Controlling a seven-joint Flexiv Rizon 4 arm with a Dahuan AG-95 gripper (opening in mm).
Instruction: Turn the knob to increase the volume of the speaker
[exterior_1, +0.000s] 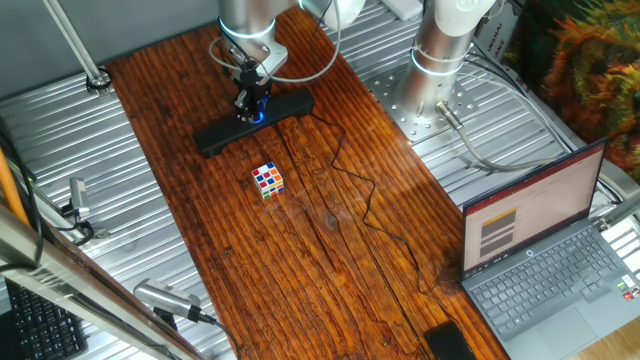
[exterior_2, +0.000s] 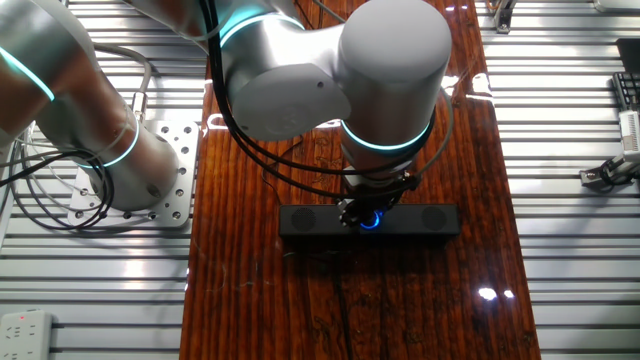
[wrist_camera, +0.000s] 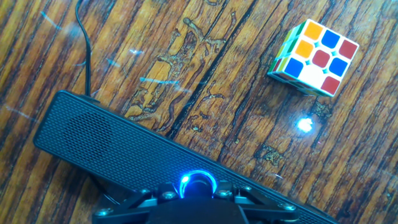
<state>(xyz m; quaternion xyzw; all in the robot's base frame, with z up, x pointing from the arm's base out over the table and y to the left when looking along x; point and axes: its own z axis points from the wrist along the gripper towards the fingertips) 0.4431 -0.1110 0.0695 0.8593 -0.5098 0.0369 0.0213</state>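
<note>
Black speaker (exterior_1: 254, 122) lying flat on wood table (exterior_1: 330, 240), blue-lit knob (wrist_camera: 198, 185) at its mid, gripper (exterior_1: 252, 108) down on knob w/ fingers closed round it, puzzle cube (exterior_1: 267, 180) nearby at 5 o'clock from knob in one fixed view

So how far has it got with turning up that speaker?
The reach looks done: the hand sits down at the blue-lit knob on the black soundbar. Whether it grips or has turned it can't be told. The puzzle cube lies untouched nearby.
</note>
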